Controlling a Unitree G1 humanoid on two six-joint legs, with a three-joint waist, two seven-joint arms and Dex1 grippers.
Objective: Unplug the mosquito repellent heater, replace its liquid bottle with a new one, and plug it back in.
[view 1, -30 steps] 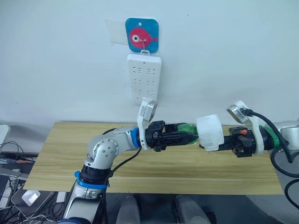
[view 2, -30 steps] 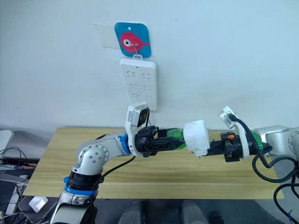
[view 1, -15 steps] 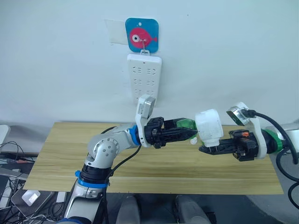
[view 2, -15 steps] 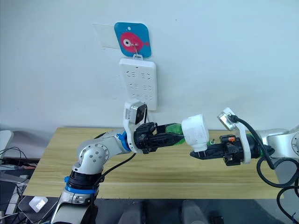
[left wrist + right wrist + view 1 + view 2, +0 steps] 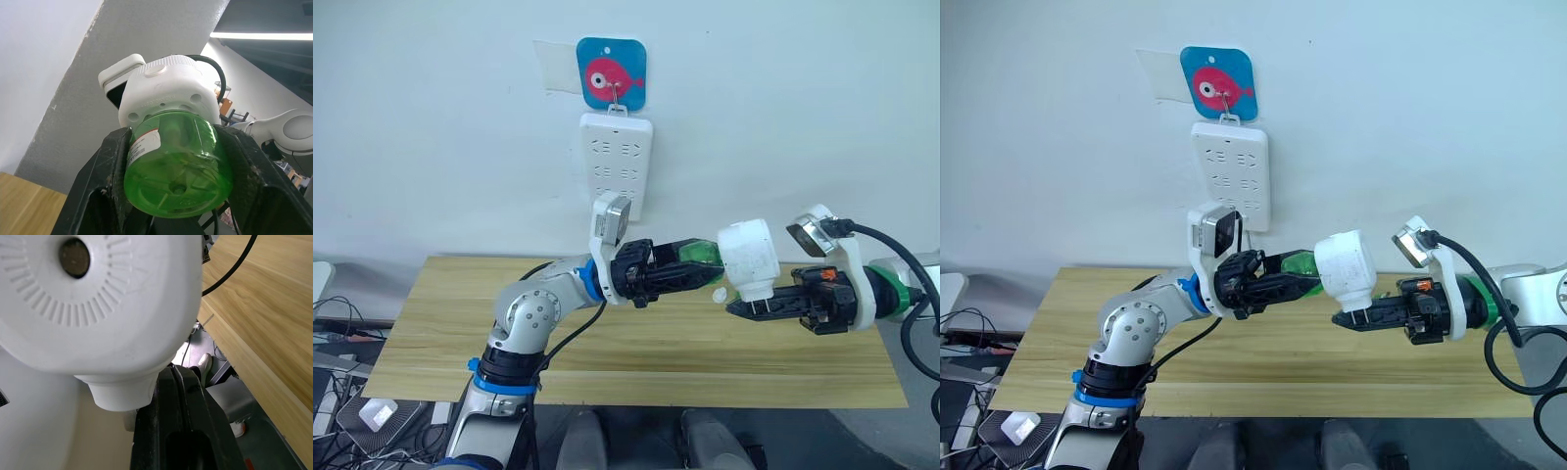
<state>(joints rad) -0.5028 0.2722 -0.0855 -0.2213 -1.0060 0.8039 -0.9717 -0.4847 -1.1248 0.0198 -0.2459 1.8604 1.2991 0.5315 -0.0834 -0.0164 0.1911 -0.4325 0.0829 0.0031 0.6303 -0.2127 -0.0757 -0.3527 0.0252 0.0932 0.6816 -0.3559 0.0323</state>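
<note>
Gripping green bottle [image 5: 700, 258] in left gripper [image 5: 710, 276], right gripper [image 5: 744, 307] closed and empty against heater, hovering above table [image 5: 636, 362].

Left gripper [image 5: 705, 277] and right gripper [image 5: 741, 306] raised, pointing inward, fingers of both clamped, tips nearly meeting

Head views: even, diffuse room light, moderately bright, no glare. Wall [image 5: 783, 117] lit uniformly with slight falloff toward the corners. Soft shadow below the power strip [image 5: 616, 164]. Table [image 5: 440, 323] evenly lit, sharp.

Left wrist view: bright ceiling light strip [image 5: 264, 35] blown out against a dark ceiling. Green bottle [image 5: 178, 164] translucent and glowing, in fair focus.

Right wrist view: white heater [image 5: 98, 298] very close, soft, brightly lit; black finger [image 5: 183, 431] dark, low detail.
</note>
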